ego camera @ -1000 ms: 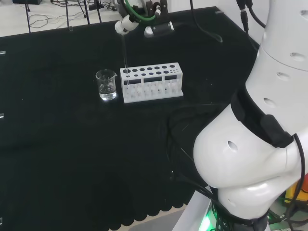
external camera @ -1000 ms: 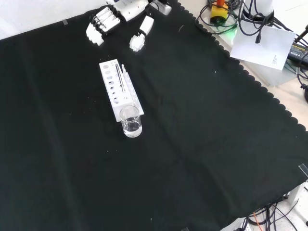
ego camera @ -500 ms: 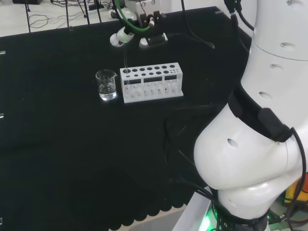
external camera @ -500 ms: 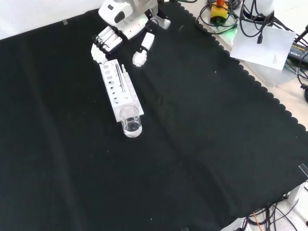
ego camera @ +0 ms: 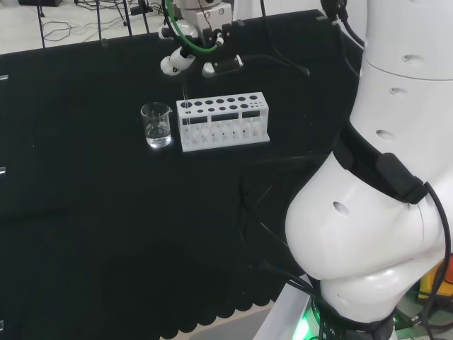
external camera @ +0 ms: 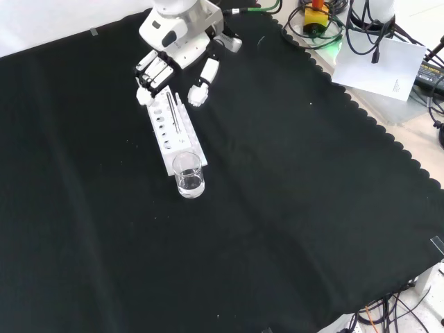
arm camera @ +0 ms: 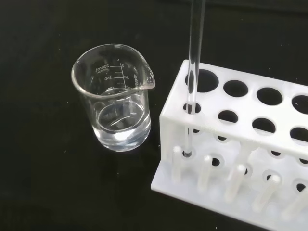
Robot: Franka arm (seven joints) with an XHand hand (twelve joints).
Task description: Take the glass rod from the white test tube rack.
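A clear, glossy glass rod [arm camera: 195, 72] stands in a matt white plastic rack [arm camera: 250, 144] beside a shiny clear beaker [arm camera: 115, 101], all on matt black cloth [arm camera: 38, 159].

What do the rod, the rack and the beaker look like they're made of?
Glass rod: clear and smooth, likely glass; the rack shows through it. White test tube rack: opaque matte white, probably plastic. Beaker: transparent with printed markings and bright glints, glass or clear plastic.

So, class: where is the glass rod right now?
In the wrist view the glass rod stands upright in the white rack's end hole, nearest the beaker.
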